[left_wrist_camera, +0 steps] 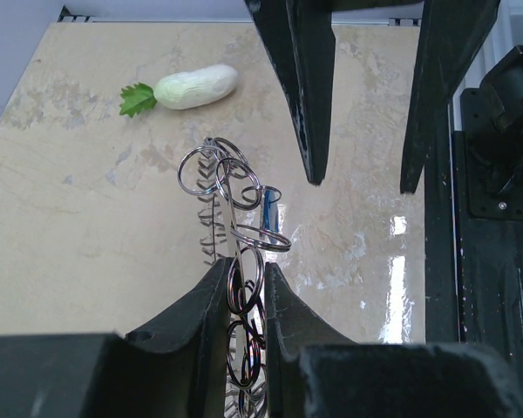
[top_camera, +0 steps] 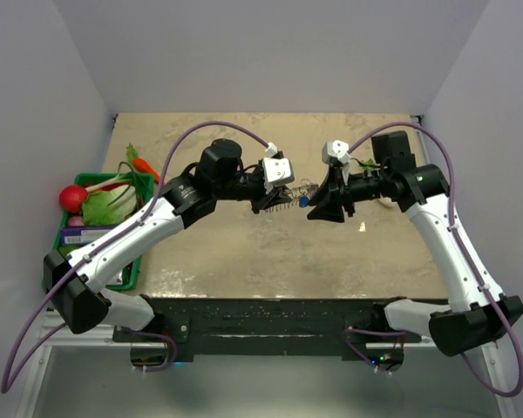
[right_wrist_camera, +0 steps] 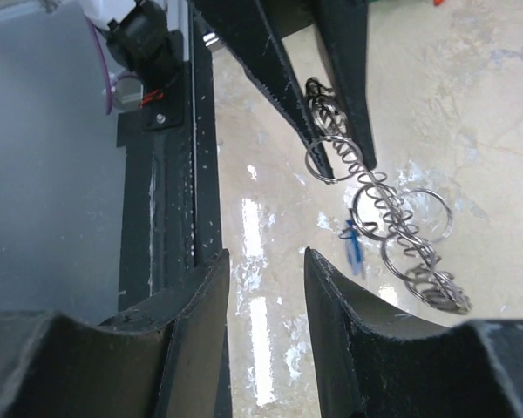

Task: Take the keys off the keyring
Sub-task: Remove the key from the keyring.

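Closest to the left wrist camera, the left tool (left_wrist_camera: 246, 272) is closed on the keyring (left_wrist_camera: 233, 205), with both fingers pinching one end of it. We see the keyring run away from that tool toward the right tool (left_wrist_camera: 362, 178), carrying several loose steel rings (left_wrist_camera: 196, 170) along its length. We find the key (left_wrist_camera: 269, 209), with its blue head, hanging among those rings toward the free end. We read the right tool as open: its fingers stand apart, grip nothing and sit just beyond the free end without touching it. Farther off, a white radish (left_wrist_camera: 196, 87) lies on the bench (left_wrist_camera: 78, 226), well apart from both tools.
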`<state>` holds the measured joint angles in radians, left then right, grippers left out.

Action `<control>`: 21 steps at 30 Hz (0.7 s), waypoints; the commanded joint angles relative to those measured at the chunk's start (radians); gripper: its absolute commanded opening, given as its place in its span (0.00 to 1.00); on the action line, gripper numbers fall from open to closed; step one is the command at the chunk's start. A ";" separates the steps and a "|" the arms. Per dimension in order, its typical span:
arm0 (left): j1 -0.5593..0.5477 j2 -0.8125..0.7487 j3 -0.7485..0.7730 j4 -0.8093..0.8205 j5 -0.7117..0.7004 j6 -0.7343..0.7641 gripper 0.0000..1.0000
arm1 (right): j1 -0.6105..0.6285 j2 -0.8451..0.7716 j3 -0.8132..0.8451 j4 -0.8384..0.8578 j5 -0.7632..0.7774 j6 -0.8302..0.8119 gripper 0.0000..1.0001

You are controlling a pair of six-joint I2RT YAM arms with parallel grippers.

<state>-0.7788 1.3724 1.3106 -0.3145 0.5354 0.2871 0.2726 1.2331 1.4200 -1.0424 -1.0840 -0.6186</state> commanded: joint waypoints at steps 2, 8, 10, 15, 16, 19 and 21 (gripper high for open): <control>0.009 -0.007 0.049 0.061 0.006 -0.020 0.00 | 0.097 -0.026 -0.098 0.201 0.133 0.120 0.44; 0.013 -0.015 0.047 0.058 0.009 -0.020 0.00 | 0.102 -0.035 -0.112 0.243 0.202 0.131 0.43; 0.015 -0.016 0.045 0.058 0.009 -0.017 0.00 | 0.102 -0.043 -0.116 0.236 0.225 0.120 0.43; 0.016 -0.021 0.049 0.054 0.014 -0.016 0.00 | 0.100 -0.063 -0.145 0.232 0.271 0.102 0.43; 0.016 -0.021 0.049 0.055 0.017 -0.017 0.00 | 0.102 -0.061 -0.150 0.237 0.276 0.102 0.43; 0.016 -0.022 0.050 0.054 0.020 -0.017 0.00 | 0.102 -0.057 -0.151 0.245 0.265 0.102 0.45; 0.016 -0.024 0.049 0.052 0.018 -0.019 0.00 | 0.102 -0.054 -0.141 0.246 0.271 0.097 0.45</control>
<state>-0.7685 1.3724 1.3106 -0.3153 0.5381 0.2790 0.3729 1.1854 1.2720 -0.8333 -0.8291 -0.5129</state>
